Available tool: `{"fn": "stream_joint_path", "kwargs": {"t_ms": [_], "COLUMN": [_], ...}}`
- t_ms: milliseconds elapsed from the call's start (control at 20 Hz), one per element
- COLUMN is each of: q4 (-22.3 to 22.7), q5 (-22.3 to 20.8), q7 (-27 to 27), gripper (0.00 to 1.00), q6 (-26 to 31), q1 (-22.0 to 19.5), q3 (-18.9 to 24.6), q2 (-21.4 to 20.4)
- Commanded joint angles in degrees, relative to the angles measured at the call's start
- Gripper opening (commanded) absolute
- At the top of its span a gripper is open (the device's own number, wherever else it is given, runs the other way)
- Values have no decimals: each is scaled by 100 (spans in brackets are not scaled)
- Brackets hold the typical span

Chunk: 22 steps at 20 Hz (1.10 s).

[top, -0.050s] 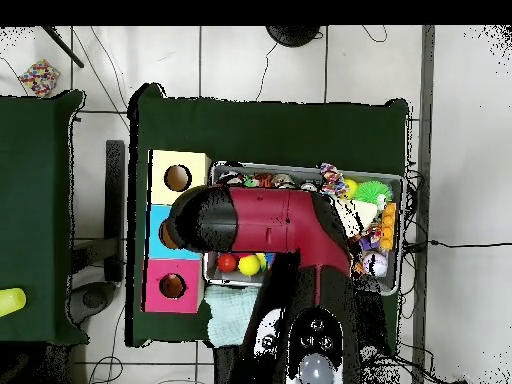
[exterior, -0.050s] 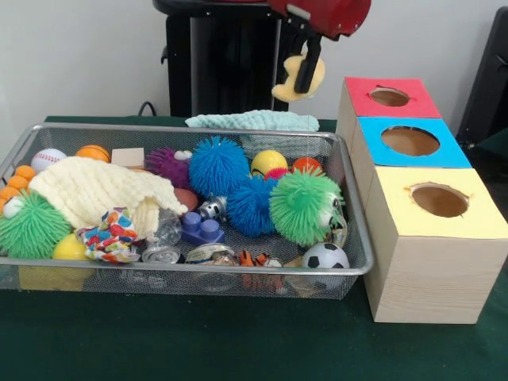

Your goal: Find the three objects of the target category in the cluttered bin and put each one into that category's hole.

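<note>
green table (exterior, -0.050s: 238, 349), wire bin (exterior, -0.050s: 349, 238) of clutter, three boxes with one hole each.
gripper (exterior, -0.050s: 305, 75) aloft, clamped on yellow toy (exterior, -0.050s: 298, 79), possibly a duck, above bin's right part near boxes; two blue and two green spiky balls counted.

The arm (top, -0.050s: 270, 222) is glossy red with black rounded ends. The pedestal (exterior, -0.050s: 218, 59) is black. The gripper (exterior, -0.050s: 305, 67) is black.

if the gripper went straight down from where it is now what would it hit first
Probably the toys in the bin's right part. The gripper, shut on a yellow object, hangs about above them, though depth is unclear from the front.
</note>
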Motion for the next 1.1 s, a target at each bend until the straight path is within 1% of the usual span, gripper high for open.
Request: {"fn": "stream_joint_path", "kwargs": {"t_ms": [50,300,500,600,650,750,800,850,1000,1100], "q4": [65,16,-43,14,16,-211,-243,-143,314,570], "q5": [158,104,67,75,87,-56,-79,-15,114,173], "q7": [465,194,134,118,114,77,34,-7,-4,26], "gripper": [0,0,0,0,0,0,0,0,0,0], "q6": [961,1269,1537,1338,1348,1729,1728,1547,333,-266], "q1": [-140,-222,-209,-269,-286,-200,-212,-278,-566,-709], "q3": [-220,-303,-373,-339,-322,-428,-431,-375,-119,24], "q2": [-238,-483,-645,-604,-594,-714,-738,-712,-316,-132]}}
